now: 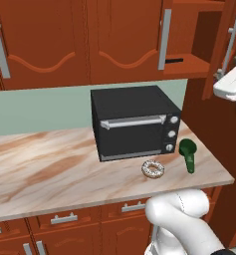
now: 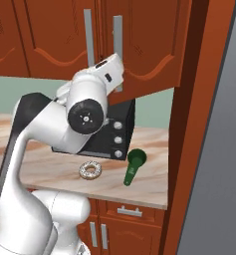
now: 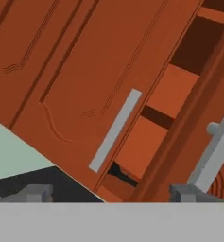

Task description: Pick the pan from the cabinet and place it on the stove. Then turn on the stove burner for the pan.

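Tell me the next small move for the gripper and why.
Probably reach the open gripper into the cabinet, toward the dark pan edge on the lower shelf: the door is swung open, and the gripper holds nothing.

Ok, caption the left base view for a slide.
Cabinet door swung open above the marble counter with black toaster oven.

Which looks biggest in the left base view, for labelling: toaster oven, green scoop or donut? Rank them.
1. toaster oven, by far the largest.
2. green scoop and donut look near alike; the scoop is longer, the donut rounder, so no firm order.
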Available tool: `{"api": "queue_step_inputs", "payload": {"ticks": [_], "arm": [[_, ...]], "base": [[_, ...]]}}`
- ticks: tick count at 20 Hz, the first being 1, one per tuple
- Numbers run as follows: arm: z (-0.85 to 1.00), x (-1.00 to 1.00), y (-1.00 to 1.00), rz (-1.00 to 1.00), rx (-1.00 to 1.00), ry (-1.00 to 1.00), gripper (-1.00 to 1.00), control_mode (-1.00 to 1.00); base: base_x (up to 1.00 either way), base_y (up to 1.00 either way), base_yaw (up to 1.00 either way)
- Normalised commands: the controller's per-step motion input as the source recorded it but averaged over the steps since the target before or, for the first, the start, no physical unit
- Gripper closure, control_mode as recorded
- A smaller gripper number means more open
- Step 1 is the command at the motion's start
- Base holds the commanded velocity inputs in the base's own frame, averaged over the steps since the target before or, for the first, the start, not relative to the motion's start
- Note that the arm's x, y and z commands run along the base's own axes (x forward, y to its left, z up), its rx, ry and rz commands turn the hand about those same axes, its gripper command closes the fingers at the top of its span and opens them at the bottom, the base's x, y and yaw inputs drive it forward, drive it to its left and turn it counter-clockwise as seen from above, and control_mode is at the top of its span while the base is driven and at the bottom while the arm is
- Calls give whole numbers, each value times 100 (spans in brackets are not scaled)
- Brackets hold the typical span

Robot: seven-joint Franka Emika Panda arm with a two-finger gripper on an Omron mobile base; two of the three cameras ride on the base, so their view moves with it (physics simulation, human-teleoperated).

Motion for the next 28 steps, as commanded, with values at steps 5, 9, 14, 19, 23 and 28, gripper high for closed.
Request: {"api": "queue_step_inputs", "payload": {"ticks": [5,9,14,19,23,28], "arm": [[8,-1,51,-11,-31,0,-100,-100],[0,2,48,-17,-34,6,-100,-100],[-12,28,34,-22,-33,13,-100,-100],[-17,53,13,-25,-29,15,-100,-100],[-15,56,-1,-23,-25,11,-100,-100],[-14,47,-22,-19,-18,10,-100,-100]], "base": [[0,0,0],[0,0,0],[0,0,0],[0,0,0],[0,0,0],[0,0,0]]}}
